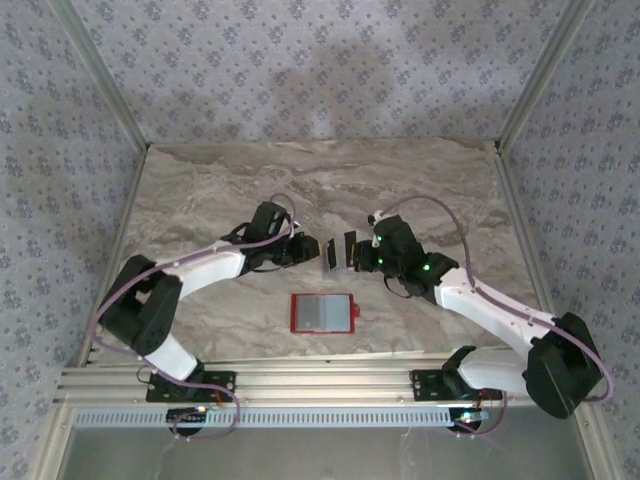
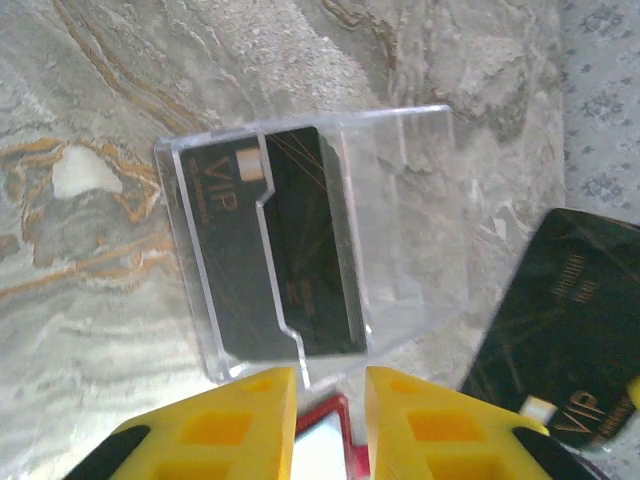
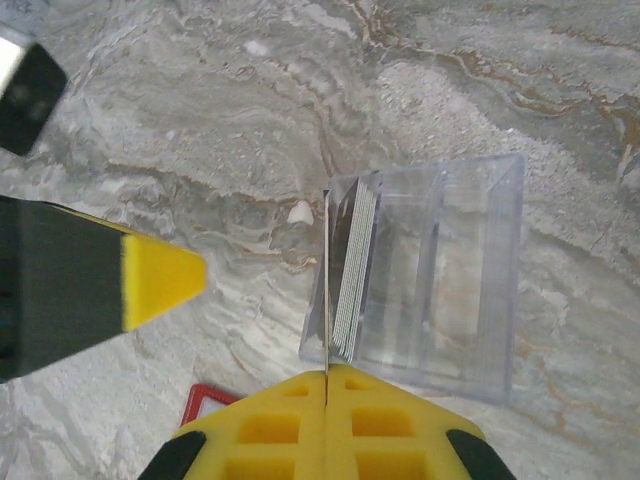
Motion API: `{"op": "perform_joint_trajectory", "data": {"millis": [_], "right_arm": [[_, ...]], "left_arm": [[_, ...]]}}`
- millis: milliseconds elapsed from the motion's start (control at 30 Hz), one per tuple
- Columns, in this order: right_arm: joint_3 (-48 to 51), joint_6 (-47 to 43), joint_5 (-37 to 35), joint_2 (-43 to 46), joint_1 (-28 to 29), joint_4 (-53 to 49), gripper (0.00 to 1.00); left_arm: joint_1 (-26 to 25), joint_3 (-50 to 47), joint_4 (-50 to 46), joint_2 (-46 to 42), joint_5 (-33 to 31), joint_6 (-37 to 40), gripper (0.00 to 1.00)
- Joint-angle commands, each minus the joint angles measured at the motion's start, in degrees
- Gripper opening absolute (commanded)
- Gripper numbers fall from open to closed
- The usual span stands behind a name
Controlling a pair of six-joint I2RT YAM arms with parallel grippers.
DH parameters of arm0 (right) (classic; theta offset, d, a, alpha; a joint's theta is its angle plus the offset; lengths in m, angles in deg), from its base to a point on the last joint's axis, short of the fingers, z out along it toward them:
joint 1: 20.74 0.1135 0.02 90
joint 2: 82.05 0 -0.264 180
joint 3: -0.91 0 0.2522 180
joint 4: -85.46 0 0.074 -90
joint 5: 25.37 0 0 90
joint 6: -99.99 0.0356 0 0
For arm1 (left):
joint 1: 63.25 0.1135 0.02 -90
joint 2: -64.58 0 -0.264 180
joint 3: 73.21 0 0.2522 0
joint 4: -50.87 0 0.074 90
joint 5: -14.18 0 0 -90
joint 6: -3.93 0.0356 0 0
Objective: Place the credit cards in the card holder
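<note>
The card holder (image 1: 322, 313) is a red wallet lying open on the table, grey inside facing up; its red edge also shows in the wrist views (image 2: 338, 418) (image 3: 203, 402). My right gripper (image 1: 358, 252) (image 3: 327, 374) is shut on one dark credit card (image 1: 350, 248), seen edge-on (image 3: 326, 280) and as a black VIP card (image 2: 565, 340). A clear plastic box (image 1: 328, 255) (image 2: 400, 220) (image 3: 450, 290) stands on edge between the grippers, with more dark cards (image 2: 290, 250) (image 3: 352, 270) inside. My left gripper (image 1: 303, 250) (image 2: 325, 385) holds nothing, its fingers narrowly apart.
The table (image 1: 420, 185) is marbled grey stone, with patterned walls behind and at both sides. A metal rail (image 1: 320, 385) runs along the near edge by the arm bases. One left finger (image 3: 160, 280) juts in close beside the held card.
</note>
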Motion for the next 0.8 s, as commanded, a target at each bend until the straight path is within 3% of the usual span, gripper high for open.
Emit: {"op": "perform_joint_trajectory", "data": {"millis": [0,333,767], "right_arm": [[2.6,1.2,-2.1,2.7,2.0,-0.4,0.00],[5.0,1.9,2.5,3.3,8.7,0.5,0.00],[4.0,3.5,6.3,2.1,11.6,-4.3,0.00]], "left_arm": [[-1.5,-3.5,-5.8,-6.3,-5.1,2.8,0.31],[-5.4,-12.1,-10.5,-18.5,-13.9,4.3,0.43],[-7.5,-18.2,-9.6,-22.7,-18.2,6.2,0.48]]}}
